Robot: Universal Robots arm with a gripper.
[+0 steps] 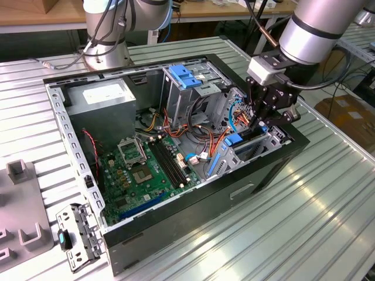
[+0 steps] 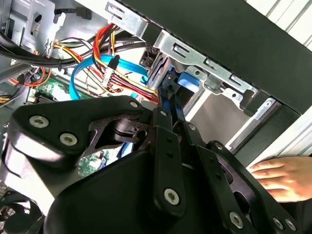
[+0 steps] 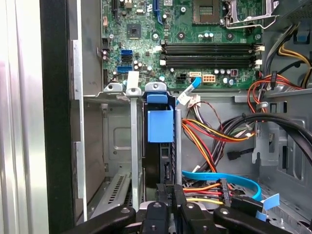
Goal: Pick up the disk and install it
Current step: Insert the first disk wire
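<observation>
Ribbed aluminium table (image 1: 328, 222) in a workshop, on which an open black desktop computer case (image 1: 193, 205) is laid on its side so that the interior can be reached from above. At about three o'clock of the case in the exterior view, the black two-finger gripper (image 1: 262, 120) is lowered into the grey sheet-metal drive bay (image 1: 275, 137). The flat black disk (image 3: 160, 126), framed by its light-blue plastic carrier rail, is stood on edge between the bay's guide walls, at six o'clock of the green motherboard (image 3: 195, 29) in the first wrist view.

The fingers (image 3: 161, 195) appear to be pinched onto the disk's near edge, though the contact itself is partly hidden by the gripper body. The edge-on hold is judged to be what allows the disk to be slid along the narrow slot. Red, yellow and orange cable bundles (image 3: 209, 134) and a flat blue data cable (image 3: 219, 176) are draped just beside the slot, apart from the disk. A person's hand (image 2: 280, 178) is rested on the table outside the case wall, seemingly to steady it.
</observation>
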